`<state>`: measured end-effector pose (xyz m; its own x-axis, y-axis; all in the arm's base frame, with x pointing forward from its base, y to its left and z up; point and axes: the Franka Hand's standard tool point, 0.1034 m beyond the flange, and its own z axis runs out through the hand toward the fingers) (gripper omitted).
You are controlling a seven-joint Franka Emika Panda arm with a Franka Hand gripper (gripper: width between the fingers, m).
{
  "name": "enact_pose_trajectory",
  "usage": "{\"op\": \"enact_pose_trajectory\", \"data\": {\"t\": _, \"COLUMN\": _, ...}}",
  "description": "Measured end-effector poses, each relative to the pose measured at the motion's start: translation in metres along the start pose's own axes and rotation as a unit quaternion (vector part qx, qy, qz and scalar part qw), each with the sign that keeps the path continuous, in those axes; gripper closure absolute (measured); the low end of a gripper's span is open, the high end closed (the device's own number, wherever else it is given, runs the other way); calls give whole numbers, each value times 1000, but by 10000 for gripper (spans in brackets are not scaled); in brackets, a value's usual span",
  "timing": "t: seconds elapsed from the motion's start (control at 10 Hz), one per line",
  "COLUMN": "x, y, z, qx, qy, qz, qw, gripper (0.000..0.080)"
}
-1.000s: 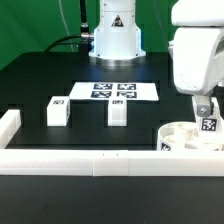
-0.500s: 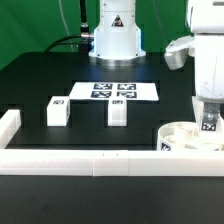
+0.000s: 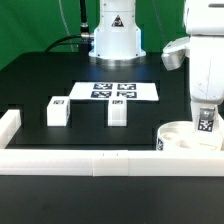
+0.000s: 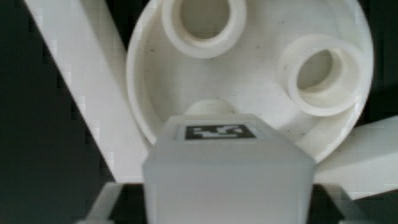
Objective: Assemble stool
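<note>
The round white seat lies at the exterior view's right, against the front rail. In the wrist view the seat shows two round sockets. My gripper is shut on a white block leg with a square tag and holds it upright over the seat's right part. In the wrist view the leg fills the space between my fingers, its end at the seat's face; whether it sits in a socket is hidden. Two more tagged legs stand loose on the table.
The marker board lies flat behind the loose legs. A long white rail runs along the front and another at the left; a rail also borders the seat in the wrist view. The arm's base stands at the back.
The arm's wrist has turned a little. The held leg has stayed over the seat, shifting only slightly. The loose legs have not moved.
</note>
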<state>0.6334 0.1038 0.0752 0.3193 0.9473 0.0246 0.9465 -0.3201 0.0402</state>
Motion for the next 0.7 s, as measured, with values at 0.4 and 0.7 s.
{"op": "enact_pose_trajectory", "data": {"t": 0.4, "x": 0, "y": -1, "z": 1, "qx": 4, "qy": -2, "qz": 166, "qw": 986, "gripper": 463}}
{"op": "enact_pose_trajectory", "data": {"t": 0.7, "x": 2, "y": -3, "z": 1, "qx": 7, "qy": -3, "qz": 340, "qw": 941, "gripper": 463}}
